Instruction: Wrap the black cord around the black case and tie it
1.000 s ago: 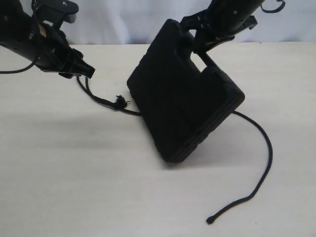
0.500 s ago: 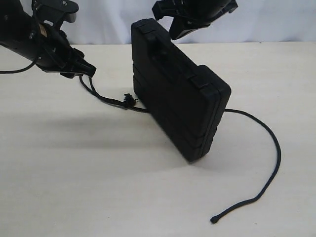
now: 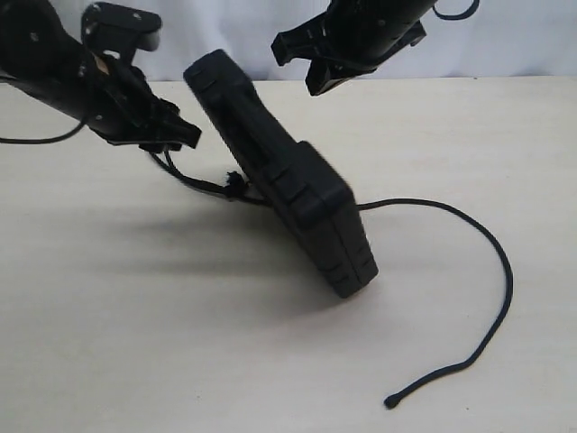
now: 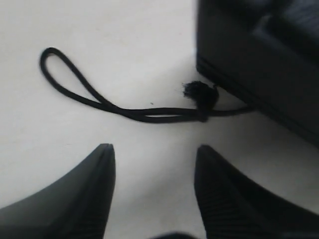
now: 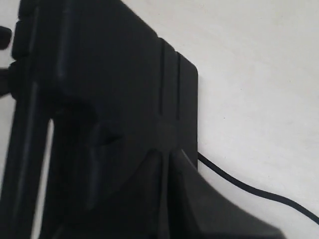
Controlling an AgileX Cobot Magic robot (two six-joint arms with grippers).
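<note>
Left jaws apart, right jaws together.

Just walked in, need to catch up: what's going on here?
A two-arm robot is working with a black case and a black cord. The case stands tilted on one edge, the cord passing under it. The right gripper hangs shut above the case; the left gripper hovers open over the cord's knotted end.

place: robot lab | evidence: bare pale tabletop, white backdrop

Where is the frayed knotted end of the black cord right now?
In the exterior view the knotted end lies on the table left of centre, close beside the tilted black case on its left side, near the left gripper.
</note>
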